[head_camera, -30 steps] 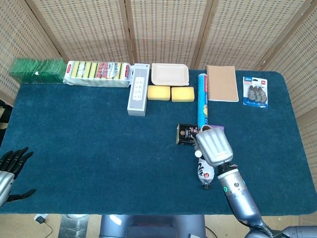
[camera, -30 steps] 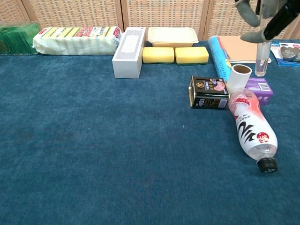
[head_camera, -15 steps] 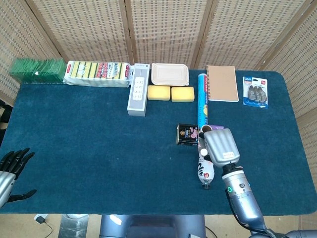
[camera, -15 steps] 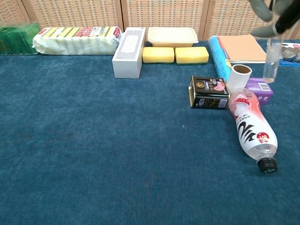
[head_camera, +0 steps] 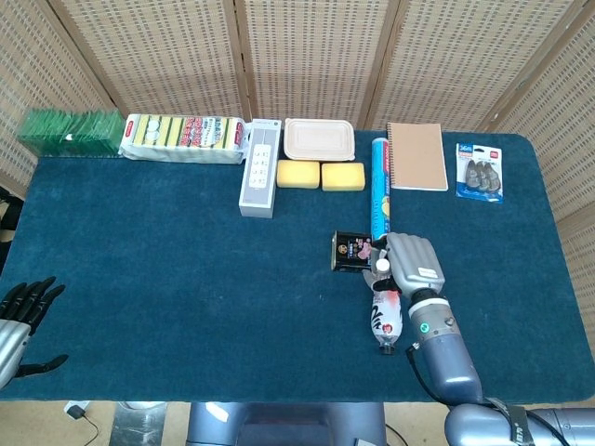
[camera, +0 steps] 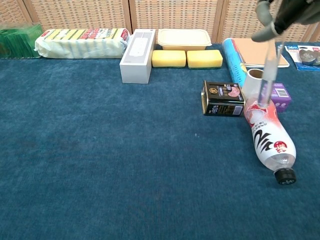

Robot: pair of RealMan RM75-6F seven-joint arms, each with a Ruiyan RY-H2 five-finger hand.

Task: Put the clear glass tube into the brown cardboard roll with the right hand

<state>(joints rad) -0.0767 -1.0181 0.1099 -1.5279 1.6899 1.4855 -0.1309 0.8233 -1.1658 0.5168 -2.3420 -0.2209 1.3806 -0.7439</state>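
Holding tube: right hand [camera: 284, 15] pinches clear glass tube [camera: 267, 80] upright, for dropping in.
Roll: brown cardboard roll [camera: 254, 82] upright right of table's middle, mouth up.
Left hand [head_camera: 22, 311]: idle, spread.

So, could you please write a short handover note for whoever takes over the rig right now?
Right robot hand: holds the clear glass tube tilted, its lower end near the brown cardboard roll and the lying bottle.
Left robot hand: open at the table's near left edge, holding nothing.
Done: tube picked up and brought to the roll.
Left: line the tube up over the roll's opening, lower it in, release.
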